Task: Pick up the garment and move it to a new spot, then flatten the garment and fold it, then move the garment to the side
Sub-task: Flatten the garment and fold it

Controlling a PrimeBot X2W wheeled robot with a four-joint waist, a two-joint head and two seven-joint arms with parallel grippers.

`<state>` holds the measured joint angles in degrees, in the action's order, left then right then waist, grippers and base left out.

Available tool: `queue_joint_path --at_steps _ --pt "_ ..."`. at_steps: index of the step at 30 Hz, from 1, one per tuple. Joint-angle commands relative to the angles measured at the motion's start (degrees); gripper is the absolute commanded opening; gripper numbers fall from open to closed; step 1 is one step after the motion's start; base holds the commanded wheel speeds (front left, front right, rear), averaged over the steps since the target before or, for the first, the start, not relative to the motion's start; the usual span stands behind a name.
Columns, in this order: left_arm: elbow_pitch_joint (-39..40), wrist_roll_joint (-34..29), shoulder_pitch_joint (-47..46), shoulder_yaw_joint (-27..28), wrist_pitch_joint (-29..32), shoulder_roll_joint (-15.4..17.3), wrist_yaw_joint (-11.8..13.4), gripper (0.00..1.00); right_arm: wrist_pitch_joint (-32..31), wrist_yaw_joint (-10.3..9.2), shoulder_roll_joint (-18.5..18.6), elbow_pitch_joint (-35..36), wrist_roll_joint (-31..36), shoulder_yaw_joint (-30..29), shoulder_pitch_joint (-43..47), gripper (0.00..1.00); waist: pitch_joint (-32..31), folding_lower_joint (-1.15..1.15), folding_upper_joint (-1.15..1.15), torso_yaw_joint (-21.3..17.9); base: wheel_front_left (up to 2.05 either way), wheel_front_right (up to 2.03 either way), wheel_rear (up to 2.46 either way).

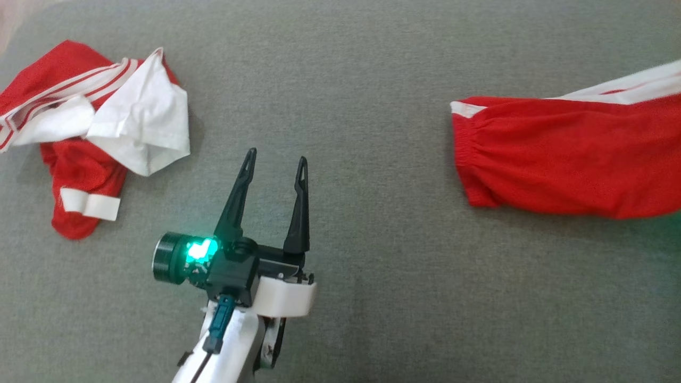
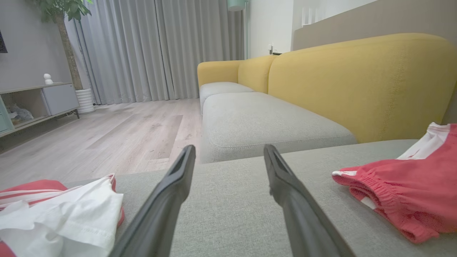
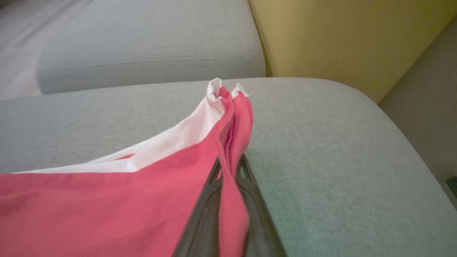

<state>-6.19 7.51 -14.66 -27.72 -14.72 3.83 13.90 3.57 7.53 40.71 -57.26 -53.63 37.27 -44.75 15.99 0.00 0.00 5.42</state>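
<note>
Right wrist view: right tool [image 3: 230, 162] pinches garment [image 3: 107, 207] edge (grey cushion [image 3: 339, 160] beyond).

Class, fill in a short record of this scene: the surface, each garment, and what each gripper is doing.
surface: grey sofa cushion
backdrop: yellow backrest
held item: red garment with white trim, on the right
other item: crumpled garment, red and white, lying loose on the left
left gripper: open, holding nothing, over bare cushion between the two garments
right gripper: shut on a fold of the red garment
</note>
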Motion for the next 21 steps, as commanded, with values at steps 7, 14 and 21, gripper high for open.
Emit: queue_joint_path --at_steps 7,14,21 --pt "0.56 -0.6 1.07 2.18 -0.28 -0.1 -1.22 1.0 4.54 -0.04 -1.99 8.55 1.87 0.38 -0.68 0.0 -2.57 0.0 0.0 -0.85 0.0 0.0 0.0" --pt "0.42 -0.29 1.82 1.66 -0.28 -0.53 -1.93 1.0 7.57 -0.04 -10.38 14.4 5.17 -2.84 2.19 0.0 -4.21 0.0 0.0 1.28 0.0 0.0 0.0" --pt "0.3 0.49 2.9 1.46 -0.28 -0.78 -2.01 1.0 9.86 -0.04 -23.72 15.59 10.91 -8.11 9.43 0.0 -5.49 0.0 0.0 3.92 0.0 0.0 0.0"
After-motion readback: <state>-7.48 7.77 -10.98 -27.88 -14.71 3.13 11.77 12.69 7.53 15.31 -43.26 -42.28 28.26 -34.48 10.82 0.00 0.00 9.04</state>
